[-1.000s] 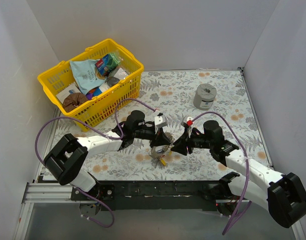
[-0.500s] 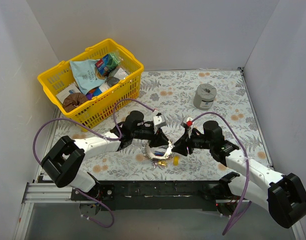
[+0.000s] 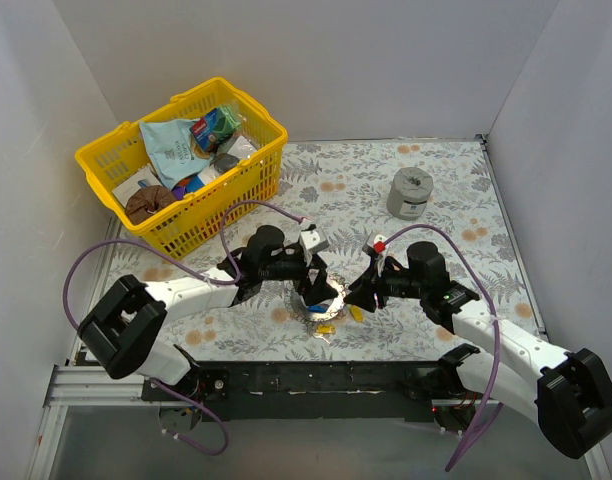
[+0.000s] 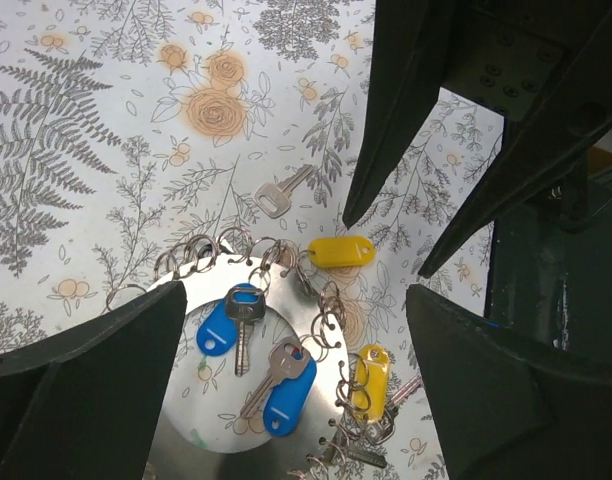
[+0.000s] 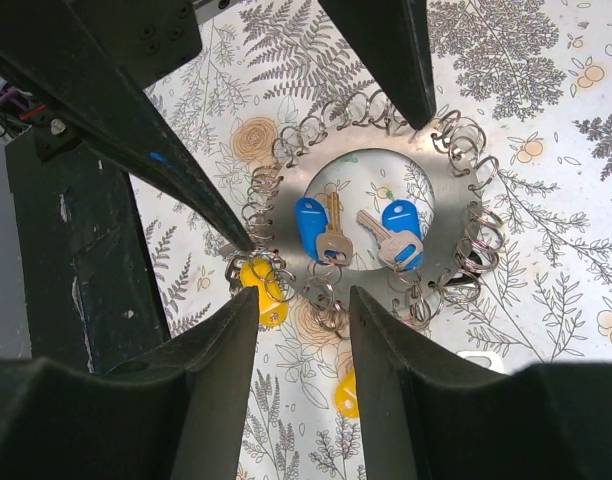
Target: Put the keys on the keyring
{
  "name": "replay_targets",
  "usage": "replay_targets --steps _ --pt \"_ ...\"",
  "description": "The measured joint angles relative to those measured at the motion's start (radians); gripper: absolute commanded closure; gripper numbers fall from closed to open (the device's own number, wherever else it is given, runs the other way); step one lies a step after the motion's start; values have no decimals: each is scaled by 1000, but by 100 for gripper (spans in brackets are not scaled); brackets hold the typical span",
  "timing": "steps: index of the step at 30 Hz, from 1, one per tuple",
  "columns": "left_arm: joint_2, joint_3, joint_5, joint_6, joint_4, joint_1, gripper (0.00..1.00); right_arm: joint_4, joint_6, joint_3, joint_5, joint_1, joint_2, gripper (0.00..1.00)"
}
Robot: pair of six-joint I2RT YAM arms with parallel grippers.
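Keyring [image 4: 181, 400] lies flat, two blue keys [image 4: 238, 320] angled apart inside (left hand [image 4: 296, 292] and right hand [image 5: 304, 300] released)

This is looking like a robotics lab: white panels [image 3: 386, 60] are enclosing a table [image 3: 456, 190] carrying two rail-mounted robot arms [image 3: 196, 290].

I see a shiny silver keyring [image 5: 448, 215], blue and yellow heads on the keys [image 5: 311, 226], and a grey fern-and-orange-rose print table [image 3: 446, 180].
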Motion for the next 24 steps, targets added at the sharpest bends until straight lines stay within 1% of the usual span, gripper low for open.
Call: replay_targets --steps 7,11,16,19,21,24 --pt "-62 -51 -90 -74 48 0 2 -2 0 0 10 0 -10 50" --pt "-114 -91 -212 -166 98 0 2 -2 0 -1 11 0 -15 50" --pt "-154 -93 -407 -258 97 0 2 -1 0 -14 11 0 -15 50" --pt "-170 -92 -494 -290 88 0 2 -2 1 -19 11 0 -15 50" --pt "-177 -92 -533 -298 82 0 2 -1 0 -19 11 0 -15 50" --pt "-179 -91 -535 -285 71 0 2 0 1 -19 11 0 -15 50"
